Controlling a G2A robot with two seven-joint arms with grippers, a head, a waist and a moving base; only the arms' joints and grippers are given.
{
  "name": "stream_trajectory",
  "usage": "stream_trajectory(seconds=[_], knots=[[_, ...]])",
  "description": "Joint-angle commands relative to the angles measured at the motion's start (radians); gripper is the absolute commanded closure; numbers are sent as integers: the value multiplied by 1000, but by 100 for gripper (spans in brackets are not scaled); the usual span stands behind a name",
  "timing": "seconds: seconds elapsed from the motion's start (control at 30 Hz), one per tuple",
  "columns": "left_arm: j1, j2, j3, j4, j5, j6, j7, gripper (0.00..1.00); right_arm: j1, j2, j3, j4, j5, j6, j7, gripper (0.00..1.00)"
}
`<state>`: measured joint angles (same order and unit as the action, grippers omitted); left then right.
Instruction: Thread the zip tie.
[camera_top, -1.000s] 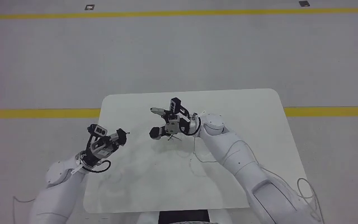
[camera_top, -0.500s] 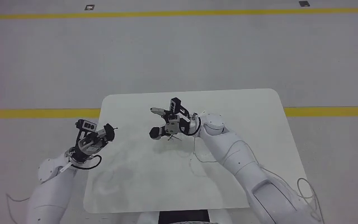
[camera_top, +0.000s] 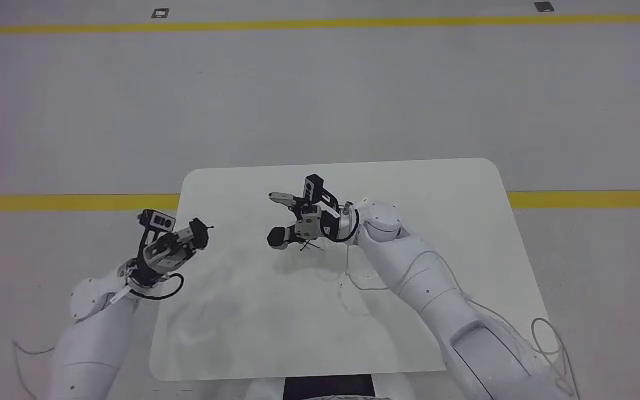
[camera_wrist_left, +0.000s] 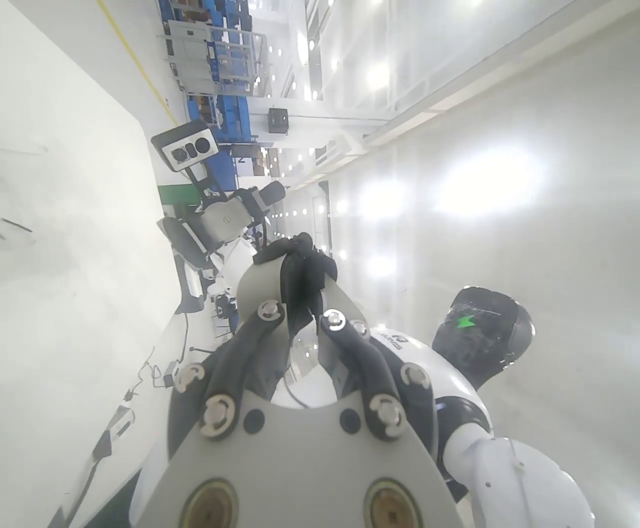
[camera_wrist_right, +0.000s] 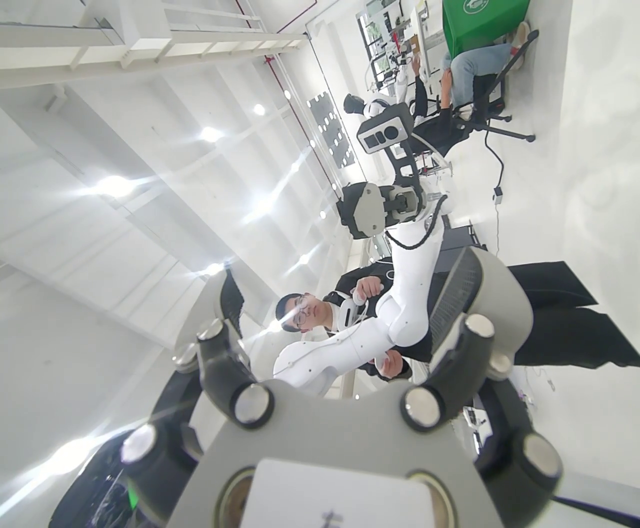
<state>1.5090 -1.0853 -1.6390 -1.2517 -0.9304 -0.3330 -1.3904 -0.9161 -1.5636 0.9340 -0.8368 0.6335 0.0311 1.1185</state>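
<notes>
A thin black zip tie (camera_top: 308, 245) lies on the white table (camera_top: 430, 190), close under my right wrist; in the left wrist view it is a dark sliver (camera_wrist_left: 17, 226) on the tabletop. My right gripper (camera_top: 276, 217) hovers mid-table, open, with nothing between its fingers (camera_wrist_right: 350, 295). My left gripper (camera_top: 198, 233) hangs near the table's left edge, well apart from the tie. Its black pads (camera_wrist_left: 305, 265) are pressed together, shut, and I see a thin black piece held between them. The right wrist view shows the left gripper (camera_wrist_right: 372, 212) farther off.
The table's left edge (camera_top: 183, 215) runs just beside my left gripper. A yellow floor line (camera_top: 90, 202) passes behind the table. Bare tabletop stretches to the front and right (camera_top: 440, 300).
My left arm drew back slightly to the left, near the table's left edge, staying shut. The right arm and the zip tie have not moved.
</notes>
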Motion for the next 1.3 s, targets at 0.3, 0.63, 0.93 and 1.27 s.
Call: stream_trajectory(seconds=[0.3,0.63,0.93,1.27], knots=[[-101,-24,3,38,145,-7,0,100,0,0,0,0,0,0,0,0],[-101,-24,3,38,145,-7,0,100,0,0,0,0,0,0,0,0],[-101,-24,3,38,145,-7,0,100,0,0,0,0,0,0,0,0],[-101,-24,3,38,145,-7,0,100,-11,8,6,-28,-47,2,-77,0]])
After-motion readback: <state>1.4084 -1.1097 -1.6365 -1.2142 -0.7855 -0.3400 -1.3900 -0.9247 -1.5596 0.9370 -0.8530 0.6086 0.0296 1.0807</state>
